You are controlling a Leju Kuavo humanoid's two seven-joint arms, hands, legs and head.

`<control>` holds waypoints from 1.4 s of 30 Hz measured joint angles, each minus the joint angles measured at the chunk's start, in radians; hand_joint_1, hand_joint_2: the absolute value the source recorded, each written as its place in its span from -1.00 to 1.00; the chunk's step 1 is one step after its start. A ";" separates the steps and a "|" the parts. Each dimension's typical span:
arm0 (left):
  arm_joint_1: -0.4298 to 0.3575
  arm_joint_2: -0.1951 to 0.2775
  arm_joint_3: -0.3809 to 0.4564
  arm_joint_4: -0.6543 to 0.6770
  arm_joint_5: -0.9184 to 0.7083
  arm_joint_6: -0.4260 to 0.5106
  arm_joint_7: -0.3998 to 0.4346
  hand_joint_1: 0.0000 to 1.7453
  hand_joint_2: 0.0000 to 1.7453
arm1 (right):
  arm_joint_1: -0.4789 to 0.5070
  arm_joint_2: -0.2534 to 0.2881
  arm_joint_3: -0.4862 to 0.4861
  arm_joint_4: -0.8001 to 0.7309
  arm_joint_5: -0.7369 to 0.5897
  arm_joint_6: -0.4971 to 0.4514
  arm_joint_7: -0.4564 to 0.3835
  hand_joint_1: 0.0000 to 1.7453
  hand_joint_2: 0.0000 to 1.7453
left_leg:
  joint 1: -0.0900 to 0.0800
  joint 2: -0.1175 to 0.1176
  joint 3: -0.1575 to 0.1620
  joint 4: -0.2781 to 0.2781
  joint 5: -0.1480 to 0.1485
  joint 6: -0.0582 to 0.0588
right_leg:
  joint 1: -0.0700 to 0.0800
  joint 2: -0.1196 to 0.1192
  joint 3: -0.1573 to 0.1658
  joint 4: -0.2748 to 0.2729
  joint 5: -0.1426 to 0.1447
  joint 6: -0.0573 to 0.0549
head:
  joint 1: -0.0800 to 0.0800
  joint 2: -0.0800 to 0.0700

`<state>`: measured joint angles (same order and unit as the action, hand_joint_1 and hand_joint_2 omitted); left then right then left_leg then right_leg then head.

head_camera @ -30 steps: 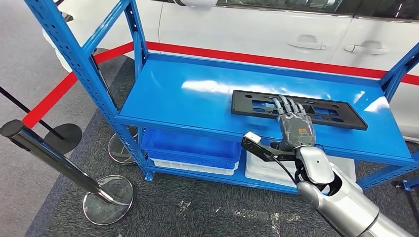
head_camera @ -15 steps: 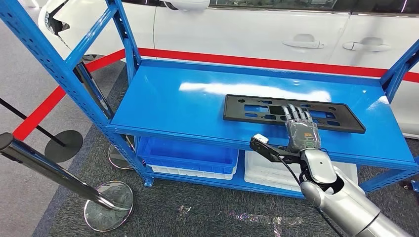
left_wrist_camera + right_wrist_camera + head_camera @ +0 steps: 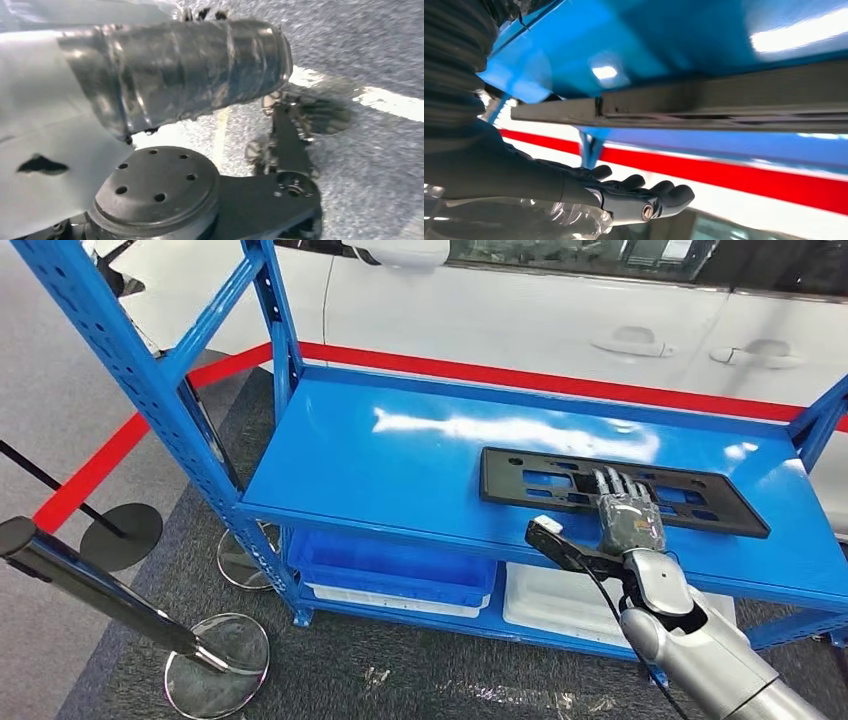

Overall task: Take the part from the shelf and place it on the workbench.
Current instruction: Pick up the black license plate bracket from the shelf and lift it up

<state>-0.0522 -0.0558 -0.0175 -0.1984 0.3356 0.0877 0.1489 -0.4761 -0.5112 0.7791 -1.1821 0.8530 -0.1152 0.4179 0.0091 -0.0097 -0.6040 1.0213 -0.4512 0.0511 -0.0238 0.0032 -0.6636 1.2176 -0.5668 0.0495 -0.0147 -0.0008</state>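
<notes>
The part, a long black plate with cut-outs [image 3: 502,478], lies flat on the blue shelf [image 3: 400,455] toward its right side. My right hand [image 3: 628,515] reaches over the plate's near edge, fingers stretched out and apart. In the right wrist view the fingers [image 3: 634,195] hover with a gap between them and the plate [image 3: 724,107], holding nothing. The left arm hangs down; its wrist view shows the grey cover [image 3: 175,70] and blurred dark fingers [image 3: 320,112] over the floor, too unclear to read.
A blue bin [image 3: 390,560] and a white tray [image 3: 560,600] sit on the lower shelf. A blue upright [image 3: 150,390] frames the left. A chrome stanchion [image 3: 100,595] with a round base [image 3: 215,665] leans at the front left. A white car [image 3: 560,310] stands behind.
The camera has shifted, so the whole scene sits differently. Relative to the plate, my right hand has come down and further in.
</notes>
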 joint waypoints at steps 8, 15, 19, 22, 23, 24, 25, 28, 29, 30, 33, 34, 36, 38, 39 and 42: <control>0.000 -0.001 -0.003 0.001 0.003 0.000 0.001 -1.00 -1.00 | 0.013 -0.002 -0.028 0.051 -0.019 -0.014 -0.004 -1.00 1.00 | -0.010 -0.004 0.046 0.004 -0.046 -0.009 | 0.018 0.000 0.032 -0.185 0.156 -0.031 | 0.000 0.000; -0.002 0.002 -0.012 0.001 0.003 -0.001 0.000 -1.00 -1.00 | 0.009 -0.003 -0.049 0.064 -0.027 -0.018 -0.005 -1.00 1.00 | -0.006 0.002 -0.045 0.190 -0.133 -0.044 | 0.005 -0.002 0.077 -0.217 0.132 -0.057 | -0.005 0.000; 0.003 0.002 -0.016 0.001 0.003 -0.001 0.000 -1.00 -1.00 | 0.012 -0.002 -0.050 0.071 -0.027 -0.017 -0.005 -1.00 1.00 | 0.004 0.003 -0.110 0.236 -0.079 -0.056 | 0.002 0.001 0.104 -0.216 0.111 -0.054 | -0.005 0.000; 0.001 0.003 -0.019 0.001 0.003 0.000 0.000 -1.00 -1.00 | 0.012 -0.002 -0.050 0.078 -0.027 -0.016 -0.005 -1.00 1.00 | 0.005 0.003 -0.037 0.049 0.015 -0.054 | 0.002 0.005 0.121 -0.210 0.089 -0.036 | -0.006 0.000; 0.000 0.004 -0.021 0.001 0.003 0.000 0.000 -1.00 -1.00 | 0.012 -0.001 -0.051 0.080 -0.027 -0.016 -0.005 -1.00 1.00 | 0.004 0.002 -0.025 0.020 0.016 -0.049 | 0.004 0.006 0.122 -0.210 0.085 -0.028 | -0.006 0.000; -0.001 0.003 -0.023 0.001 0.003 0.000 0.000 -1.00 -1.00 | 0.012 -0.001 -0.051 0.082 -0.027 -0.016 -0.005 -1.00 1.00 | 0.002 0.002 -0.020 0.012 0.007 -0.041 | 0.005 0.007 0.124 -0.209 0.085 -0.021 | -0.006 0.000; -0.001 0.003 -0.024 0.001 0.003 -0.001 0.000 -1.00 -1.00 | 0.012 -0.001 -0.052 0.084 -0.028 -0.016 -0.005 -1.00 1.00 | 0.002 0.001 -0.017 0.009 0.003 -0.030 | 0.005 0.007 0.126 -0.209 0.086 -0.016 | -0.006 0.000; 0.000 0.003 -0.024 0.001 0.002 -0.001 -0.002 -1.00 -1.00 | 0.013 0.000 -0.052 0.091 -0.028 -0.018 -0.008 -0.50 1.00 | 0.004 0.001 0.004 0.001 -0.004 -0.008 | 0.002 0.003 0.109 -0.158 0.066 -0.006 | -0.002 0.000; -0.001 0.004 -0.024 0.001 0.002 -0.001 -0.004 -1.00 -1.00 | 0.013 0.000 -0.052 0.093 -0.029 -0.018 -0.009 0.00 1.00 | 0.003 0.001 0.010 0.000 -0.007 -0.002 | 0.003 0.002 0.082 -0.107 0.045 -0.004 | -0.001 0.000; -0.002 0.004 -0.024 0.001 0.003 -0.001 -0.004 -1.00 -1.00 | 0.014 0.000 -0.052 0.096 -0.030 -0.019 -0.011 0.50 1.00 | 0.002 0.001 0.014 0.000 -0.011 0.001 | 0.003 0.001 0.044 -0.043 0.021 -0.002 | 0.000 0.000; 0.000 0.004 -0.025 0.001 0.008 -0.001 -0.005 -1.00 -1.00 | 0.023 0.005 -0.052 0.105 -0.037 -0.019 -0.015 1.00 1.00 | -0.003 0.000 0.034 0.000 -0.027 0.005 | 0.005 0.001 -0.048 0.066 0.010 -0.001 | 0.001 0.000; 0.002 0.004 -0.025 0.001 0.010 -0.001 -0.005 -1.00 -1.00 | 0.026 0.007 -0.052 0.108 -0.042 -0.018 -0.016 1.00 1.00 | -0.003 0.000 0.045 0.000 -0.034 0.004 | 0.005 0.001 -0.046 0.033 0.044 -0.005 | 0.002 0.000; 0.003 0.003 -0.025 0.001 0.015 0.000 -0.009 -1.00 0.00 | 0.029 0.010 -0.052 0.114 -0.054 -0.014 -0.020 1.00 1.00 | -0.004 0.000 0.069 0.000 -0.049 -0.001 | 0.009 0.001 -0.013 -0.094 0.131 -0.017 | 0.001 0.000; 0.000 0.003 -0.025 0.002 0.018 0.000 -0.015 -1.00 1.00 | 0.029 0.012 -0.052 0.118 -0.062 -0.015 -0.023 1.00 1.00 | -0.005 -0.002 0.077 0.000 -0.062 -0.011 | 0.016 0.000 0.009 -0.179 0.161 -0.028 | 0.000 0.000; -0.001 0.002 -0.025 0.002 0.020 0.000 -0.016 -1.00 1.00 | 0.029 0.013 -0.052 0.119 -0.064 -0.016 -0.026 1.00 1.00 | -0.005 -0.003 0.077 0.002 -0.066 -0.017 | 0.019 0.000 0.012 -0.187 0.157 -0.033 | -0.001 0.000; 0.000 0.003 -0.025 0.004 0.026 -0.004 -0.017 -1.00 1.00 | 0.027 0.016 -0.052 0.119 -0.066 -0.020 -0.038 1.00 1.00 | -0.008 0.000 0.085 0.004 -0.075 -0.016 | 0.018 0.001 0.026 -0.194 0.165 -0.031 | -0.003 0.000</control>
<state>-0.0521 -0.0530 -0.0429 -0.1946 0.3620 0.0839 0.1315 -0.4495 -0.4951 0.7273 -1.0633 0.7871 -0.1352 0.3797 0.0008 -0.0101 -0.5192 1.0251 -0.5258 0.0349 -0.0062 0.0045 -0.6375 1.0240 -0.4019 0.0184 -0.0180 -0.0008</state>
